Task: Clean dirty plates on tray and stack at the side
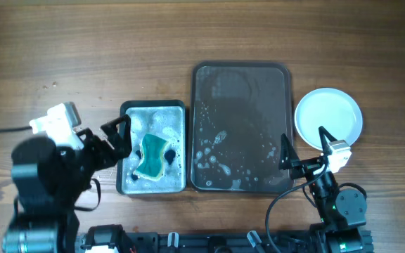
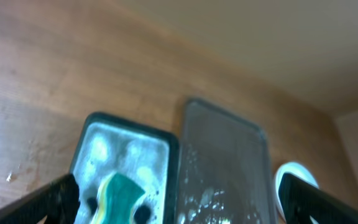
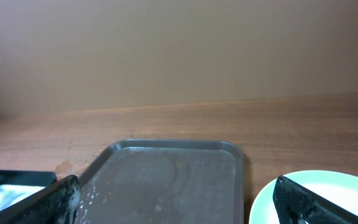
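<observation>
A grey tray (image 1: 241,77) lies at the centre, wet with soap foam and bare of plates; it also shows in the left wrist view (image 2: 225,149) and the right wrist view (image 3: 166,174). A white plate (image 1: 328,116) sits on the table right of the tray, seen too in the right wrist view (image 3: 328,193) and the left wrist view (image 2: 291,177). A green and yellow sponge (image 1: 153,156) lies in a soapy basin (image 1: 153,109) left of the tray. My left gripper (image 1: 116,137) is open and empty at the basin's left edge. My right gripper (image 1: 303,149) is open and empty near the tray's front right corner.
The basin (image 2: 92,134) holds foamy water and a few dark specks beside the sponge (image 2: 120,196). Bare wooden table (image 1: 83,49) stretches across the back and left. The arm bases stand along the table's front edge.
</observation>
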Controlling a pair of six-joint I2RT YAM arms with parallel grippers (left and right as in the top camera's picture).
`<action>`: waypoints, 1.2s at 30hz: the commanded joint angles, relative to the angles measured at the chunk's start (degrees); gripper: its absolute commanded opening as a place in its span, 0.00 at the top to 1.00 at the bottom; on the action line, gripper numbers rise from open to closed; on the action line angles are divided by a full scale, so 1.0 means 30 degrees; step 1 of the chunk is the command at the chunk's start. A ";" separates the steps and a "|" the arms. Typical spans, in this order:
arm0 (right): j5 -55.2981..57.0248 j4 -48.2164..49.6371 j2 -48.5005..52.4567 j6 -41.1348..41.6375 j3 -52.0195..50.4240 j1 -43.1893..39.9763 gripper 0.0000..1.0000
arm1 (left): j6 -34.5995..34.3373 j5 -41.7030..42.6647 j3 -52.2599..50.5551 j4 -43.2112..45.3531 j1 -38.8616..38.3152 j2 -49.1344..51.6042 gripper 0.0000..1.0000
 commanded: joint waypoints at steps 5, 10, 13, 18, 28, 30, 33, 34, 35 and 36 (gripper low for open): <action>0.0321 0.0058 -0.0189 -0.0233 -0.0015 0.0022 0.00 | 0.2747 0.1676 -0.9143 0.8772 -0.0743 -0.7759 0.00; 0.0321 0.0058 -0.0189 -0.0226 -0.0015 0.0022 0.00 | 0.2732 0.1683 -1.4178 1.2611 -0.0758 -1.2400 0.00; 0.0321 0.0058 -0.0189 -0.0226 -0.0015 0.0022 0.00 | 0.2761 0.1552 -1.5227 1.3879 -0.0925 -1.2247 0.00; 0.0321 0.0058 -0.0189 -0.0233 -0.0015 0.0022 0.00 | 0.2688 0.1326 -1.8353 1.6036 -0.0954 -1.2305 0.00; 0.0321 0.0058 -0.0189 -0.0233 -0.0015 0.0022 0.00 | 0.2674 0.1166 -1.8637 1.5395 -0.1202 -1.2305 0.00; 0.0321 0.0058 -0.0189 -0.0226 -0.0015 0.0022 0.00 | 0.2674 0.1166 -1.8637 1.5395 -0.1202 -1.2291 0.00; 0.0321 0.0058 -0.0189 -0.0226 -0.0015 0.0022 0.00 | 0.2674 0.1166 -1.8637 1.5402 -0.1202 -1.2276 0.00; 0.0321 0.0058 -0.0189 -0.0226 -0.0015 0.0022 0.00 | 0.2674 0.1158 -1.8637 1.5395 -0.1202 -1.2276 0.00; 0.0321 0.0058 -0.0189 -0.0233 -0.0015 0.0022 0.00 | 0.2674 0.1166 -1.8637 1.5395 -0.1202 -1.2276 0.00; 0.0321 0.0058 -0.0189 -0.0226 -0.0015 0.0022 0.00 | 0.2674 0.1166 -1.8637 1.5395 -0.1202 -1.2276 0.00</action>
